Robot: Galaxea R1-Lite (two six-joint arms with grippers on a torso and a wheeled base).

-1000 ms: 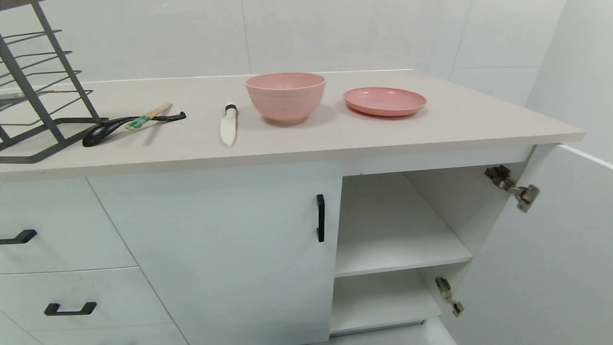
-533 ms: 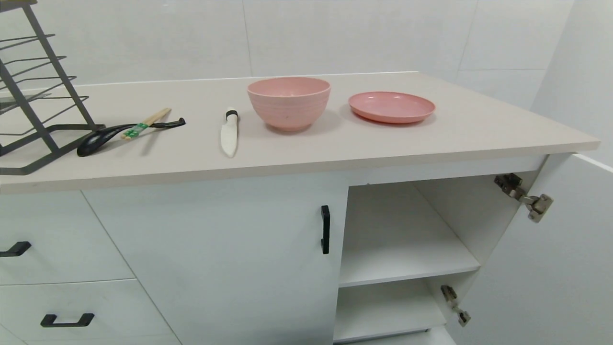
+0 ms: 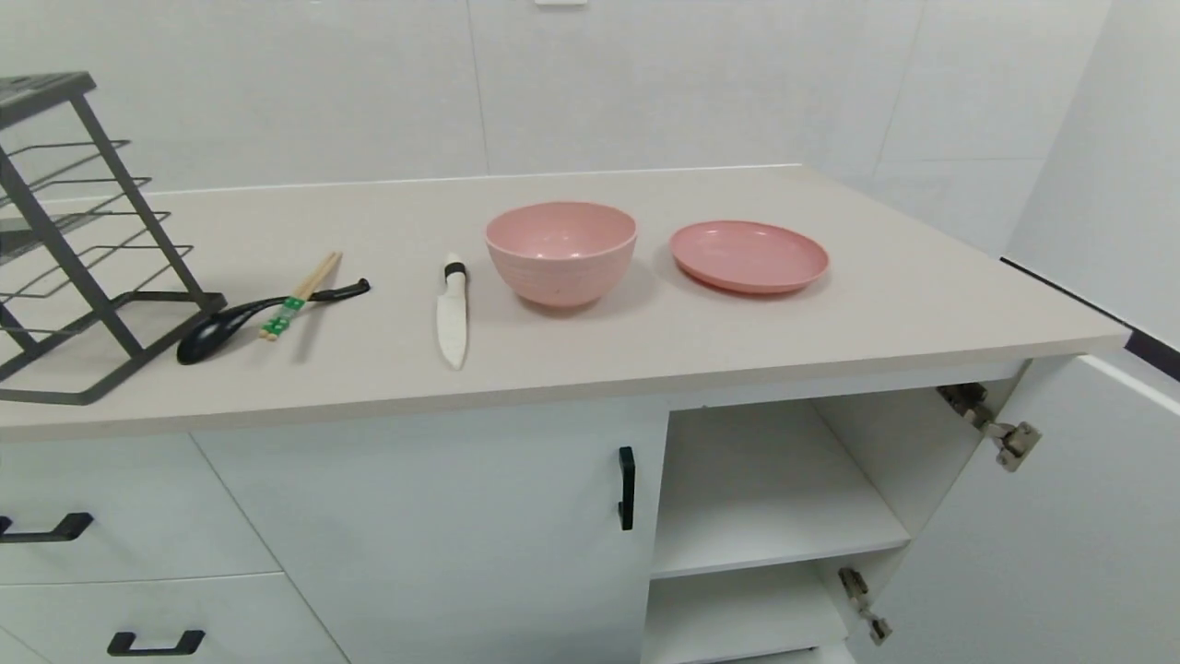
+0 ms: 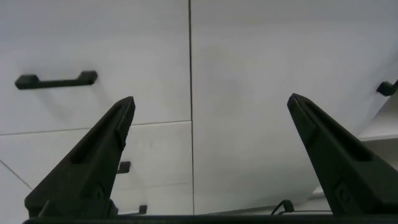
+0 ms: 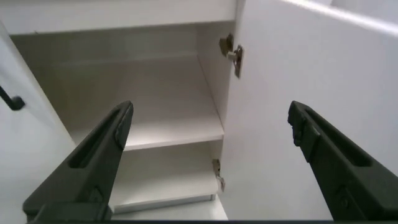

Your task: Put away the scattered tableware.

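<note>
Knife (image 3: 452,315) lies front-to-back on the counter (image 3: 830,323), black-banded end farthest away

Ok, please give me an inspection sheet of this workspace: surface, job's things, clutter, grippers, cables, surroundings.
Surface: beige countertop.
Job's things: pink bowl upright, pink plate beside it, apart; white knife left of the bowl; chopsticks lying across black spoon.
Clutter: black wire rack at the countertop's left end.
Grippers: left gripper open, facing drawer fronts; right gripper open, facing the open cabinet.
Cables: thin dark loop near the left gripper's base, perhaps a cable.
Surroundings: cabinet door open, shelves inside; white tiled wall.
</note>
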